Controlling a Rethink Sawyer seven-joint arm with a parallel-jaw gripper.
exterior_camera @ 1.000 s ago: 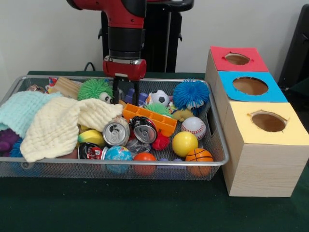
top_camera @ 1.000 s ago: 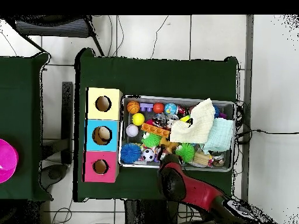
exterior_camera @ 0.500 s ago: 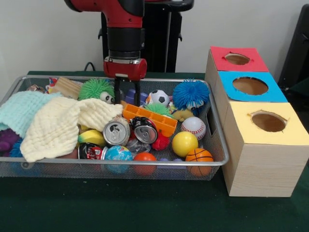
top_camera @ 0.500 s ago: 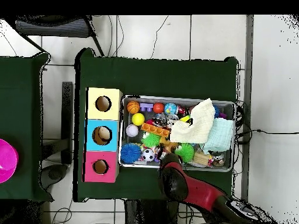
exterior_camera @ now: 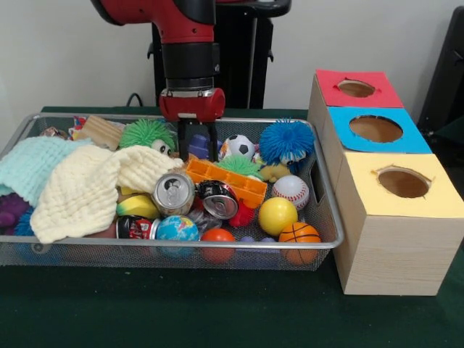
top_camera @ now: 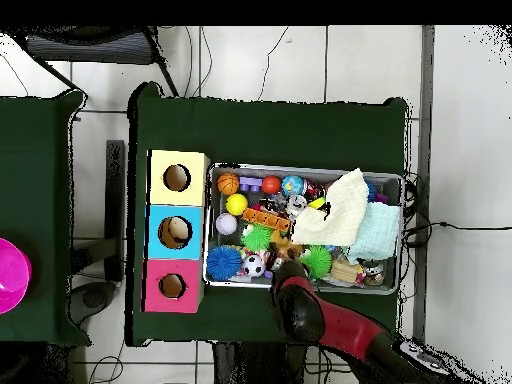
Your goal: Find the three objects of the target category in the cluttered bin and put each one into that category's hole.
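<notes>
My gripper (exterior_camera: 197, 151) reaches down into the back middle of the wire bin (exterior_camera: 328, 217). It is open, its fingers (exterior_camera: 183, 141) standing either side of a purple-blue toy (exterior_camera: 198, 145), just behind the orange block (exterior_camera: 225, 179). Around it lie a soccer ball (exterior_camera: 238, 146), a green spiky ball (exterior_camera: 143, 134) and a blue spiky ball (exterior_camera: 286, 141). Nearer the front are a baseball (exterior_camera: 291, 190), a yellow ball (exterior_camera: 277, 215), a basketball (exterior_camera: 299, 233) and two cans (exterior_camera: 174, 193). In the overhead view the arm (top_camera: 300, 310) covers the gripper at the bin (top_camera: 305, 168).
A cream cloth (exterior_camera: 90, 185) and a mint cloth (exterior_camera: 29, 167) cover the bin's left half. To the right stands a wooden box with a red hole (exterior_camera: 357, 88), a blue hole (exterior_camera: 375, 128) and a yellow hole (exterior_camera: 403, 182). The overhead view shows a pink bowl (top_camera: 10, 275) on the neighbouring table.
The gripper has slid to the right behind the orange block. The two cans and the orange block have shifted a little.
</notes>
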